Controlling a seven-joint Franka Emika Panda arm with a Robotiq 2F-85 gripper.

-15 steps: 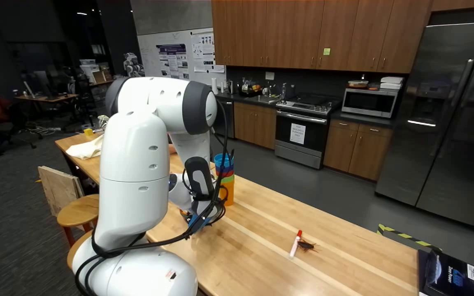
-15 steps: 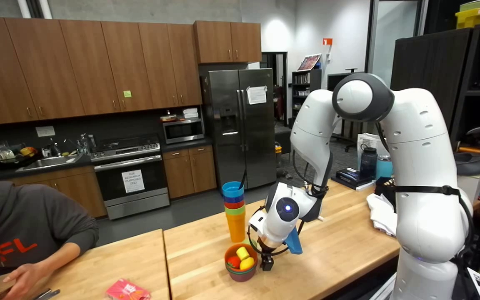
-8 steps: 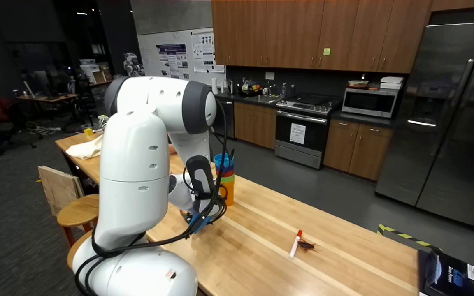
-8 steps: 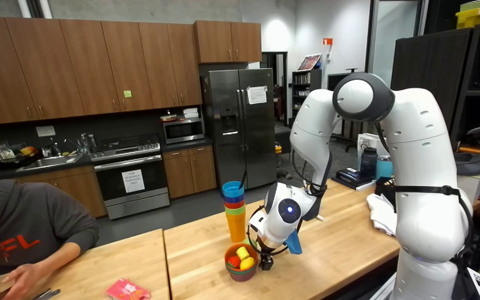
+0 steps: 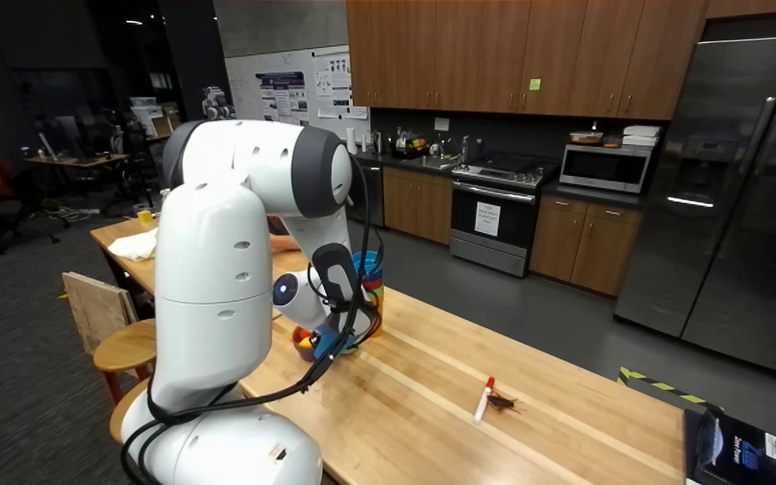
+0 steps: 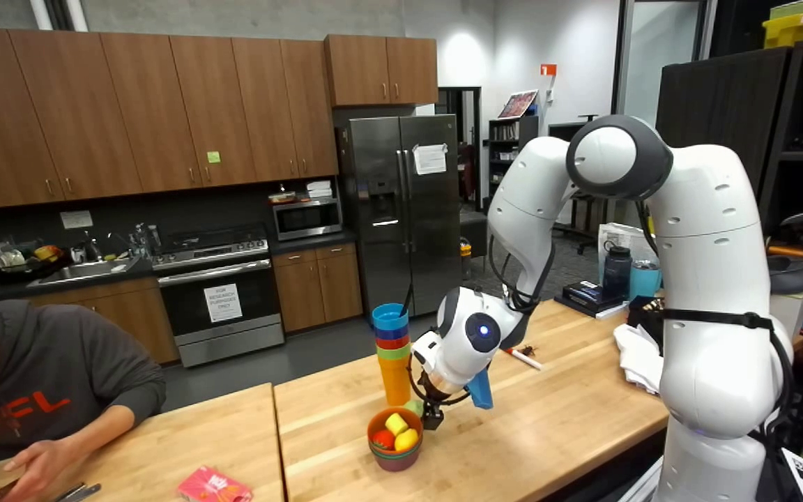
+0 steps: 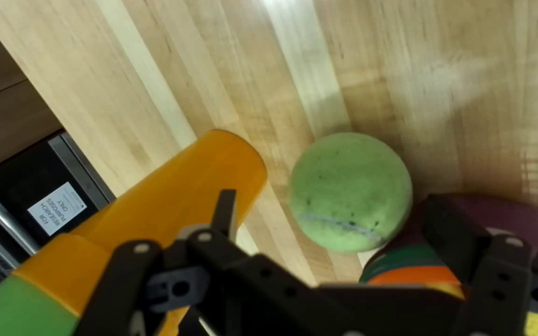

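Observation:
In the wrist view my gripper (image 7: 332, 205) stands open over a green ball (image 7: 350, 191) that has dark specks and a pale streak. Nothing is gripped. The left finger (image 7: 225, 210) overlaps the orange bottom of a cup stack (image 7: 203, 168); the right finger (image 7: 451, 228) overlaps a purple, green and orange bowl stack (image 7: 507, 210). Contact there cannot be told. In an exterior view the dark gripper (image 6: 433, 418) is low beside the bowls (image 6: 394, 460), which hold a strawberry (image 6: 383, 439) and yellow pieces (image 6: 406, 439). The green ball (image 6: 414, 407) is partly hidden behind them.
The tall cup stack (image 6: 394, 376) stands close behind the bowls. Farther along the table lie a red-capped marker (image 5: 484, 399) and a dark insect-like object (image 5: 502, 402). A black box (image 5: 741, 448) sits at the end. A person (image 6: 60, 376) leans over the adjoining table.
In an exterior view the gripper has risen slightly and moved left and farther back. The bowl stack with its fruit has shifted a little left. More of the marker shows from behind the arm.

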